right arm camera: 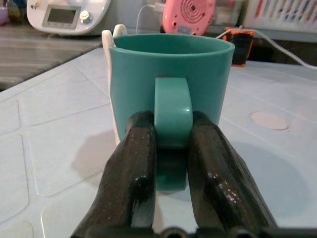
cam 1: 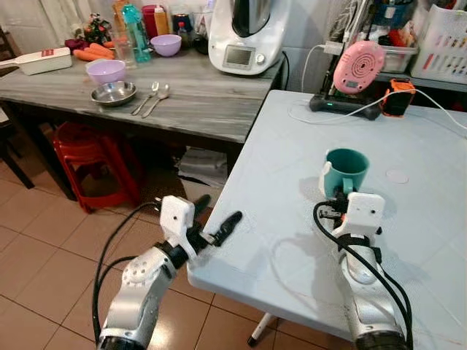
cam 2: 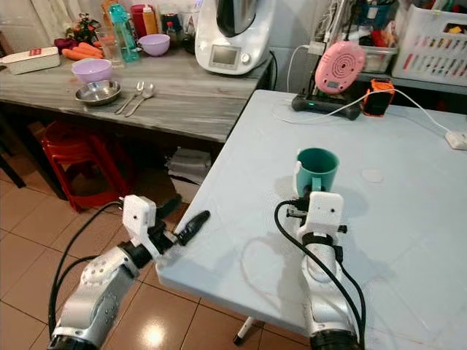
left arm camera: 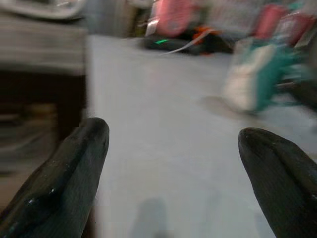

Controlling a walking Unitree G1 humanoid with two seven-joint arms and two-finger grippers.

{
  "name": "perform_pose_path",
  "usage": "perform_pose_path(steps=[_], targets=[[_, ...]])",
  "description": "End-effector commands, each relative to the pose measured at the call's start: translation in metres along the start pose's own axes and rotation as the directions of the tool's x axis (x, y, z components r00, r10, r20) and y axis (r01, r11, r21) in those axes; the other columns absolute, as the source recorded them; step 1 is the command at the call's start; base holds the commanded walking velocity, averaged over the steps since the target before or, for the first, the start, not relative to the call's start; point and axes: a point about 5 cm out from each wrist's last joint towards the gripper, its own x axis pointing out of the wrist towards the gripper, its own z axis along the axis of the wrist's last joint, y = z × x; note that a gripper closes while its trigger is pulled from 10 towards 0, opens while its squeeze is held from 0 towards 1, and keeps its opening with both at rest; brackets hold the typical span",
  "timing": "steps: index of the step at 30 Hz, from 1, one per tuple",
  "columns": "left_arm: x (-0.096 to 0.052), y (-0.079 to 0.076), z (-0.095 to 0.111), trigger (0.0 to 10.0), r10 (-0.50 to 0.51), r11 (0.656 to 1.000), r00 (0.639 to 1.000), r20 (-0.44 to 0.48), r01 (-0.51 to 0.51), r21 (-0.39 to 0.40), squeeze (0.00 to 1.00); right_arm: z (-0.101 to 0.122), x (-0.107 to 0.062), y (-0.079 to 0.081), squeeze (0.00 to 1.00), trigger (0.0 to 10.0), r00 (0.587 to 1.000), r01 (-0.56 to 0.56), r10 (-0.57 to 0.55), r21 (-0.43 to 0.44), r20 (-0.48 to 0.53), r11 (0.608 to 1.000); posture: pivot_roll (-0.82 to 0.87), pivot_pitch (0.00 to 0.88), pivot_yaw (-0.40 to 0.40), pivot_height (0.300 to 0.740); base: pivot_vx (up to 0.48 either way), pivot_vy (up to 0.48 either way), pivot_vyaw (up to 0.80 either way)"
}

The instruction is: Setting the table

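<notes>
A teal mug is held upright just above the pale blue table, its handle turned toward me. My right gripper is shut on that handle, one black finger pressed to each side, and its white wrist block sits just in front of the mug. My left gripper is open and holds nothing, hovering at the table's near left edge. Farther off on the grey wooden counter lie a steel bowl, a purple bowl, and a fork and spoon.
A white kitchen machine stands at the counter's back, with bottles and a second purple bowl beside it. A pink fan, an orange device and cables sit at the far end of the table. Under the counter is a red stool.
</notes>
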Motion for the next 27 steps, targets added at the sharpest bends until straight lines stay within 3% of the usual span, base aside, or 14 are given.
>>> perform_pose_path(steps=[1, 7, 11, 19, 27], targets=[[-0.003, 0.009, -0.002, 10.0, 0.05, 0.999, 0.999, -0.019, -0.05, 0.006, 0.0, 0.009, -0.001, -0.007, 0.0, 10.0, 0.999, 0.017, -0.017, 0.014, 0.032, 1.0, 0.0, 0.0, 0.025, 0.74, 0.0, 0.0, 0.0], [-0.003, 0.009, -0.001, 10.0, 0.047, 0.999, 0.999, -0.006, -0.047, -0.014, 0.0, 0.005, -0.016, -0.019, 0.0, 10.0, 0.999, 0.028, -0.028, 0.008, 0.019, 1.0, -0.02, 0.0, 0.03, 0.74, 0.0, 0.0, 0.0], [0.001, 0.009, -0.002, 10.0, 0.052, 0.998, 0.999, -0.006, -0.052, -0.036, 0.0, 0.004, -0.024, -0.025, 0.0, 10.0, 1.0, 0.028, -0.028, 0.0, 0.007, 1.0, -0.03, 0.0, 0.035, 0.74, 0.0, 0.0, -0.55], [0.002, 0.01, -0.002, 10.0, 0.06, 0.997, 0.998, -0.003, -0.06, -0.044, 0.0, 0.006, -0.028, -0.027, 0.0, 10.0, 0.999, 0.033, -0.033, 0.001, 0.001, 0.999, -0.04, 0.0, 0.044, 0.74, 0.0, 0.106, -0.53], [0.003, 0.009, -0.003, 10.0, 0.059, 0.997, 0.998, 0.0, -0.059, -0.052, 0.0, 0.009, -0.026, -0.024, 0.0, 10.0, 1.0, 0.014, -0.014, -0.002, 0.006, 1.0, -0.04, 0.0, 0.042, 0.74, 0.0, 0.299, 0.0]])
